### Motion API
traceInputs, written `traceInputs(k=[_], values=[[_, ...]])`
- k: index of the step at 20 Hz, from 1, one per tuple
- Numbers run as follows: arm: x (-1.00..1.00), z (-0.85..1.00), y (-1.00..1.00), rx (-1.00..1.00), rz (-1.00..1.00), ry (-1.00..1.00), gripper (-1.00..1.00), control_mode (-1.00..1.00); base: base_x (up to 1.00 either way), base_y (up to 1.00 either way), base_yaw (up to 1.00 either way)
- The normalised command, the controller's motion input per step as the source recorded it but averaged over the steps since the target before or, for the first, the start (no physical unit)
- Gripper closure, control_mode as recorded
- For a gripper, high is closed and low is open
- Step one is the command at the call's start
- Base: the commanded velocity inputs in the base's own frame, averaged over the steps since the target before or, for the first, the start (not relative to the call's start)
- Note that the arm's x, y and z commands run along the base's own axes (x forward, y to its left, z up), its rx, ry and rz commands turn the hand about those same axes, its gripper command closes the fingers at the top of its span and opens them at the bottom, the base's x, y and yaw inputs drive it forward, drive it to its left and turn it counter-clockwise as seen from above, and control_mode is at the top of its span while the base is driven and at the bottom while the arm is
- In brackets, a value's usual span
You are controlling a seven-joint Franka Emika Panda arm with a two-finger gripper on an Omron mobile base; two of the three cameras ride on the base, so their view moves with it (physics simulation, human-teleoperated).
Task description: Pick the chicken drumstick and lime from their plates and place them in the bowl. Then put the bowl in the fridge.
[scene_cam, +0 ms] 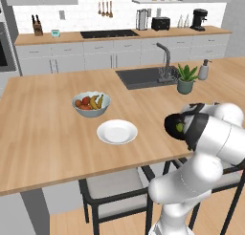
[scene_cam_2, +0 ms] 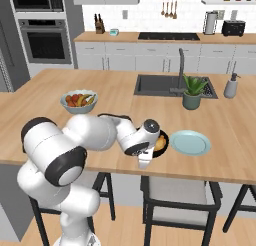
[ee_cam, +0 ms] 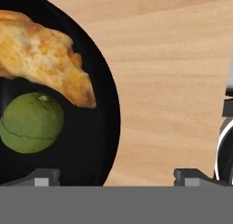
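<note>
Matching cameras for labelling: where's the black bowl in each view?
Left base view: black bowl right of centre, mostly hidden by the arm, right of the white plate.
Right base view: bowl just below centre, against the wrist, left of the blue-green plate.
Hand view: bowl on the left, holding drumstick and lime.
Shared landmark: fruit bowl in both base views.

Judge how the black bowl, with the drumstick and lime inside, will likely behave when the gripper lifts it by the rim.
The bowl looks glossy, so its rim may slip between the fingertips. The lime is round and lies loose beside the drumstick, so it would probably roll if the bowl tilts. Gripped at one edge, the loaded bowl may sag away from the open gripper.
</note>
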Motion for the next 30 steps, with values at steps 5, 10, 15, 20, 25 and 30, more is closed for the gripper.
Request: traceInputs(k=[5,10,15,20,25,30], values=[[0.14,-0.06,-0.08,0.0,0.0,0.0,-1.0,-1.0,0.0,0.0,0.0],[0.13,-0.13,0.0,0.0,0.0,0.0,-1.0,-1.0,0.0,0.0,0.0],[0.06,-0.21,0.0,0.0,0.0,0.0,1.0,-1.0,0.0,0.0,0.0],[0.1,-0.28,0.0,0.0,0.0,0.0,1.0,-1.0,0.0,0.0,0.0],[0.12,-0.26,0.18,0.0,0.0,0.0,1.0,-1.0,0.0,0.0,0.0],[0.0,0.01,0.23,-0.01,-0.03,-0.01,1.0,-1.0,0.0,0.0,0.0]])
